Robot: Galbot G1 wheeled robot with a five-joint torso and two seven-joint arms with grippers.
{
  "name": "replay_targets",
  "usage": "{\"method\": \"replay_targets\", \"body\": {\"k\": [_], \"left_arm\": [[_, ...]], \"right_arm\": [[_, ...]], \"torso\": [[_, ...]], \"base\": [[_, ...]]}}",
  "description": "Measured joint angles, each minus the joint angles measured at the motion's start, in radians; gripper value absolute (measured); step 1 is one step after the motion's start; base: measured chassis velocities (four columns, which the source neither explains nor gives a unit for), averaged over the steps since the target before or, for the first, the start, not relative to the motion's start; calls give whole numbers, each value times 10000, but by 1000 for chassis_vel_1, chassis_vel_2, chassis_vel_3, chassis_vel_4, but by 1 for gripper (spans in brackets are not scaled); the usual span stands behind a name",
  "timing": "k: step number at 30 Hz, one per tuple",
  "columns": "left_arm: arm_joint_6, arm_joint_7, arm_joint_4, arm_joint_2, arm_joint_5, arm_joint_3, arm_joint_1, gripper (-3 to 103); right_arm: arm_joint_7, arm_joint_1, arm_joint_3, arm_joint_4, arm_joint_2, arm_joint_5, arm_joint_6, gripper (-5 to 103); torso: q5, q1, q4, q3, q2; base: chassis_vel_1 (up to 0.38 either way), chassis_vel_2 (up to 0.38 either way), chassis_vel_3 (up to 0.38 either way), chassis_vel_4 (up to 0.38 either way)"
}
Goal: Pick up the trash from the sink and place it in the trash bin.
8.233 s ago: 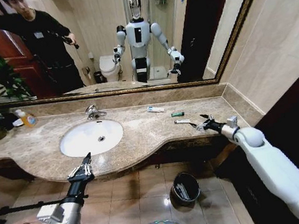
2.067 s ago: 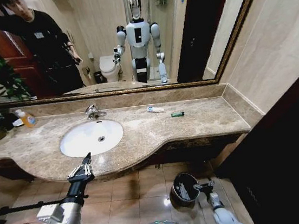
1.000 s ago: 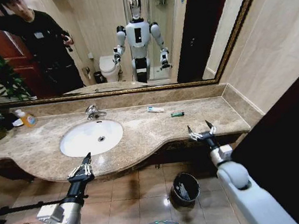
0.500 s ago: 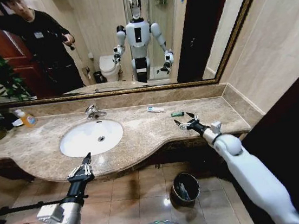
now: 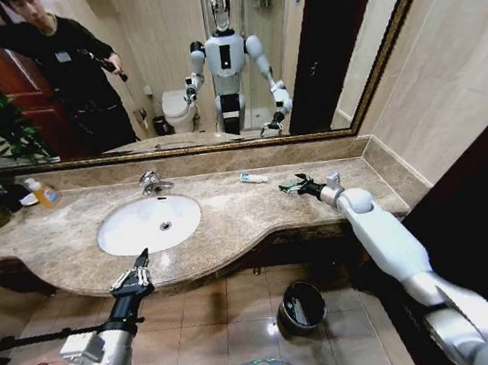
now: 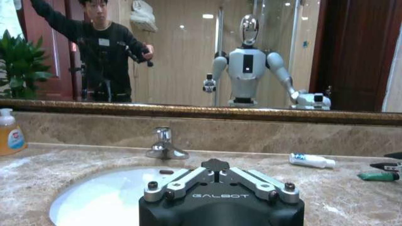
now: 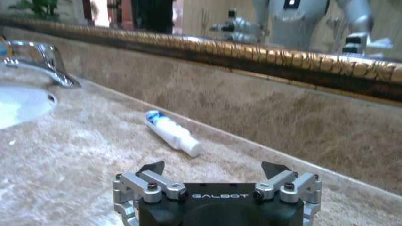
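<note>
Warm, even indoor lighting fills the room, with ceiling lamps visible as bright spots reflected in the mirror (image 6: 188, 56). The floor tiles beside the trash bin (image 5: 301, 305) carry a small glare patch. The sink (image 5: 149, 224) is the brightest surface, nearly washed out in the right wrist view. The head view bends straight lines toward its corners, and the area right of the counter falls into deep shadow. The right wrist view is soft overall.

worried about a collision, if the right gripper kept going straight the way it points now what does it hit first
Probably the small green packet right at the right gripper fingertips; farther along lies the white-and-blue tube. Depth is unclear.
</note>
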Motion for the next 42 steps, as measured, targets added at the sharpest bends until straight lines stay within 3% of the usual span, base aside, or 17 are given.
{"method": "replay_targets", "body": {"k": [5,15,42], "left_arm": [[0,0,0,0,0,0,0,0],[0,0,0,0,0,0,0,0],[0,0,0,0,0,0,0,0]], "right_arm": [[-806,826,-65,-1010,21,-703,-188,103],[-1565,991,-121,-1678,-474,-493,-525,82],[-1596,734,-81,-1633,-402,-253,-238,76]], "torso": [[-2,-1,1,-1,1],[0,-1,-1,-1,2],[-2,-1,0,-1,1]], "base": [[0,0,0,0],[0,0,0,0],[0,0,0,0]]}}
